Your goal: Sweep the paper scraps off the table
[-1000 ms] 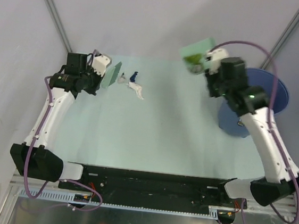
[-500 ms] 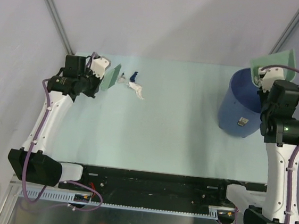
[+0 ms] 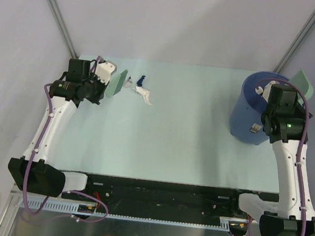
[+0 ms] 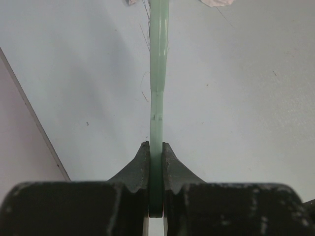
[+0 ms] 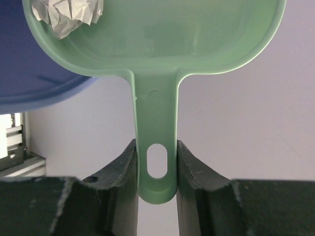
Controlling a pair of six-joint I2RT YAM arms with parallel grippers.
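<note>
My left gripper is shut on a thin pale green sweeper, seen edge-on in the left wrist view, standing on the table at the far left. Paper scraps, white and dark blue, lie just right of the sweeper. Two scrap edges show at the top of the left wrist view. My right gripper is shut on the handle of the pale green dustpan. The dustpan is over the far rim of the blue bucket. A white crumpled scrap lies in the pan.
The blue bucket stands at the table's right edge, and its rim shows in the right wrist view. Grey walls and slanted metal frame posts close in the back and sides. The table's left edge runs close beside the sweeper.
My right arm has swung the dustpan from the back middle of the table to the right, over the bucket, and turned it at the far rim. The left arm has hardly moved.
</note>
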